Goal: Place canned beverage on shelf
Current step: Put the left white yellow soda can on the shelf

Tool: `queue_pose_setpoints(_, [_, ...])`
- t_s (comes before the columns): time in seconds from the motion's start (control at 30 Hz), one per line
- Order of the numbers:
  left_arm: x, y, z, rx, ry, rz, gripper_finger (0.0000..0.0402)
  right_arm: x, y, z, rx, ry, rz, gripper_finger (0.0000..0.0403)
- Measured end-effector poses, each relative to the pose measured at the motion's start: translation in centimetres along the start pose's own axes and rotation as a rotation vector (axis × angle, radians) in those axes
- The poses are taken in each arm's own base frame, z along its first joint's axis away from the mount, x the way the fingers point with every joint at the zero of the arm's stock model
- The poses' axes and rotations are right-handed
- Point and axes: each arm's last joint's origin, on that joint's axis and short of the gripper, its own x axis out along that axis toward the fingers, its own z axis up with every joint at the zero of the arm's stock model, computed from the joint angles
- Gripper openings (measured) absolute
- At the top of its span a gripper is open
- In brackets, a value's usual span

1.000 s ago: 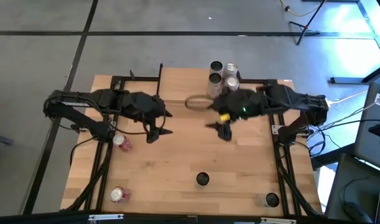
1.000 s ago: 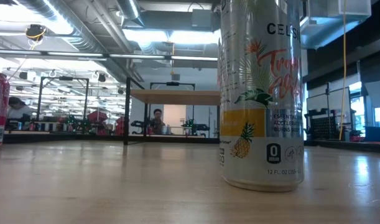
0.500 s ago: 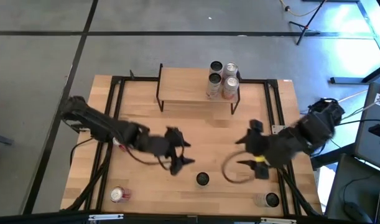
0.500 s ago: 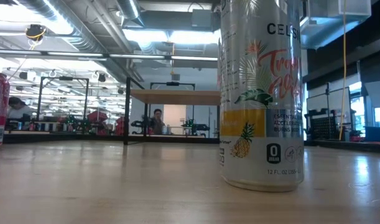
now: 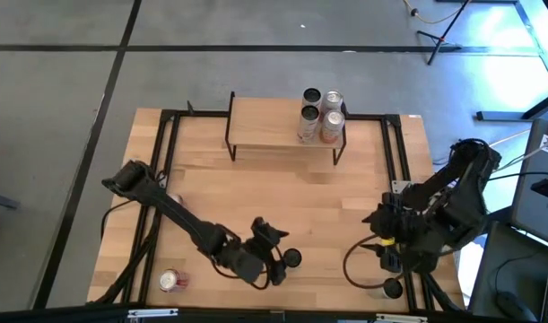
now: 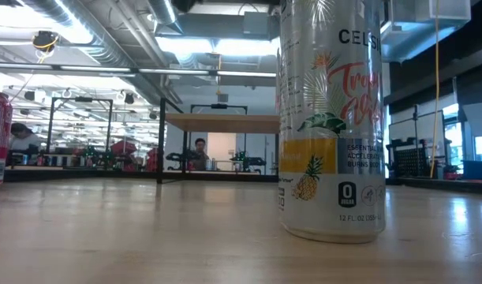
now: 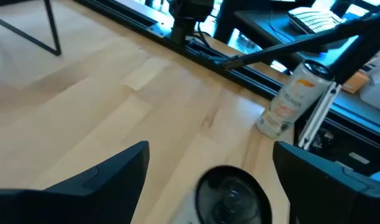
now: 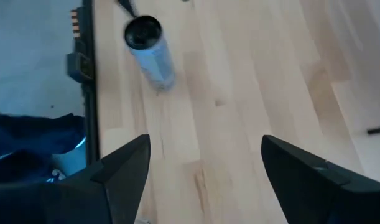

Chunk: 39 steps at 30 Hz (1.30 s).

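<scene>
In the high view, a red can [image 5: 171,280] is standing at the lower left of the table [image 5: 202,179], well apart from either arm. To its right, the left gripper [image 5: 281,261] is hovering at the lower middle of the frame with its fingers spread and nothing between them, right beside a black-topped can [image 5: 293,258]. The left wrist view is showing that can's dark top [image 7: 230,191] sitting between the two released fingers [image 7: 99,177], apart from both. Above, at the upper middle of the high view, the shelf [image 5: 278,124] is carrying four cans [image 5: 320,112] clustered at its right end. Farther right, the right gripper [image 5: 387,254] is hanging at the lower right, fingers parted and empty, just above a silver can [image 5: 388,287] near the table's corner. In the low view, a tall pineapple-printed can [image 6: 330,118] is filling the middle, with a bright workshop room and a seated person [image 6: 198,155] showing behind.
</scene>
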Motion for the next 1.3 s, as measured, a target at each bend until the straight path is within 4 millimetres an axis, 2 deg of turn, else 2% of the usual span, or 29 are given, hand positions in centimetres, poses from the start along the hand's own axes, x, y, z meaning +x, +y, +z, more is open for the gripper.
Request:
queue_pose_setpoints(0.17, [1.3,-0.5,-1.8,-0.017,0.0,-0.023,0.0334,1.3,0.2,-0.8,0.035,0.024,-0.017,0.0294])
queue_pose_setpoints(0.3, [1.5,-0.8,-2.1,-0.014,-0.008,-0.047,0.0334,1.8,0.3,-1.1,0.05,0.036,-0.021,0.0294])
queue_pose_setpoints(0.6, [1.3,-0.8,-2.5,0.065,0.02,-0.046,0.0334,1.8,0.3,-1.2,0.054,0.064,-0.005,0.0294])
queue_pose_setpoints(0.87, [2.6,-0.8,-4.8,0.102,0.05,-0.029,0.0334,1.8,0.3,-1.2,0.034,0.068,-0.003,0.0294])
queue_pose_setpoints(1.07, [3.1,-0.5,-5.4,0.116,0.065,-0.01,0.0334,1.8,0.3,-1.2,0.03,0.071,-0.002,0.0294])
queue_pose_setpoints(1.17, [3.6,-0.1,-5.1,0.087,0.091,-0.02,0.0323,1.8,0.2,-1.2,-0.025,0.072,-0.004,0.0294])
queue_pose_setpoints(1.3, [4.5,0.5,-4.4,0.06,0.14,-0.068,0.0284,1.8,0.4,-1.1,-0.038,0.07,0.01,0.0294])
